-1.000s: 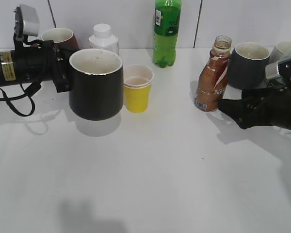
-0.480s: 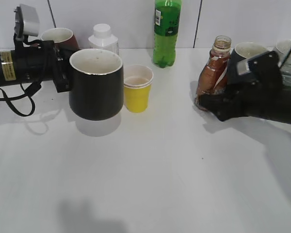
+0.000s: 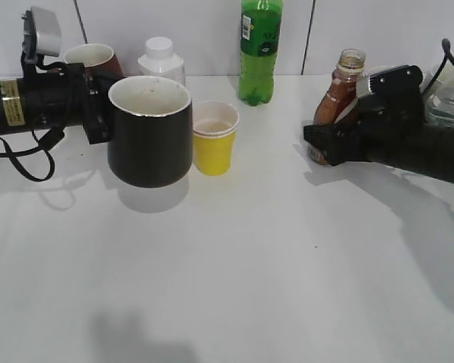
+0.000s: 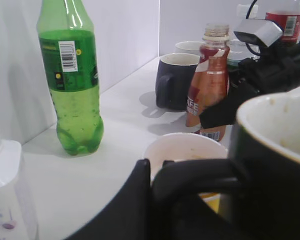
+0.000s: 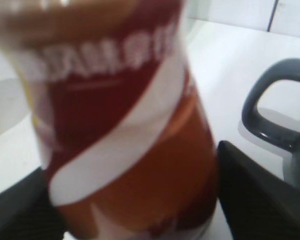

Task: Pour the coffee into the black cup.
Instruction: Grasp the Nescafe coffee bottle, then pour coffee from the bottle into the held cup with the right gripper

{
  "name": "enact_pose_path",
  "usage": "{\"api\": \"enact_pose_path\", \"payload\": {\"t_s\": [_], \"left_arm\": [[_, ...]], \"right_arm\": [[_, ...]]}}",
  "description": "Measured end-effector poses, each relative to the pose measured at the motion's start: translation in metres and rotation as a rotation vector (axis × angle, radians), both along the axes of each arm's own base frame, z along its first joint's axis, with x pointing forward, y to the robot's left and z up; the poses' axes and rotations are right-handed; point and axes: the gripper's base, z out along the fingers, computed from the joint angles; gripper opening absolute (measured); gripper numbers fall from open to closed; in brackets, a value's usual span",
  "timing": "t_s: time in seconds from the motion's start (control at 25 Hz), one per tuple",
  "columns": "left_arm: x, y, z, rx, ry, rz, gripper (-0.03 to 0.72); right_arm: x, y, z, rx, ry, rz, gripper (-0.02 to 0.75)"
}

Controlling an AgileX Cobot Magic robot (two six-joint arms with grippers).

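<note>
At left of the exterior frame, the left end effector [image 3: 98, 102] is clenching the black cup [image 3: 150, 131] by its handle above the tabletop [image 3: 234, 257]. At right, the right end effector [image 3: 325, 144] is flanking the coffee [image 3: 334, 106], fingers [image 5: 255, 200] spread, a gap visible only in the wrist view.

Left arm [image 3: 38, 102]: black cylindrical body bearing a yellow label with dark print, a grey camera block at its 12 o'clock, and a black cable looped at 6 o'clock. Right arm [image 3: 408, 140]: black housing, grey-white camera module at 12 o'clock.
</note>
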Motion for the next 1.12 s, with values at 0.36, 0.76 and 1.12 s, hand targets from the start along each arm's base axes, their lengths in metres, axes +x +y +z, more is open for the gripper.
{"api": "enact_pose_path", "payload": {"t_s": [0.36, 0.76, 1.12], "left_arm": [[0.000, 0.000, 0.000, 0.000, 0.000, 0.000, 0.034], [-0.004, -0.018, 0.002, -0.026, 0.004, -0.021, 0.033], [-0.015, -0.068, 0.016, -0.090, -0.023, -0.107, 0.034]], "right_arm": [[0.000, 0.000, 0.000, -0.003, -0.003, 0.001, 0.542], [-0.015, 0.004, 0.048, -0.135, -0.121, 0.151, 0.542], [-0.051, -0.004, 0.146, -0.292, -0.395, 0.167, 0.540]]}}
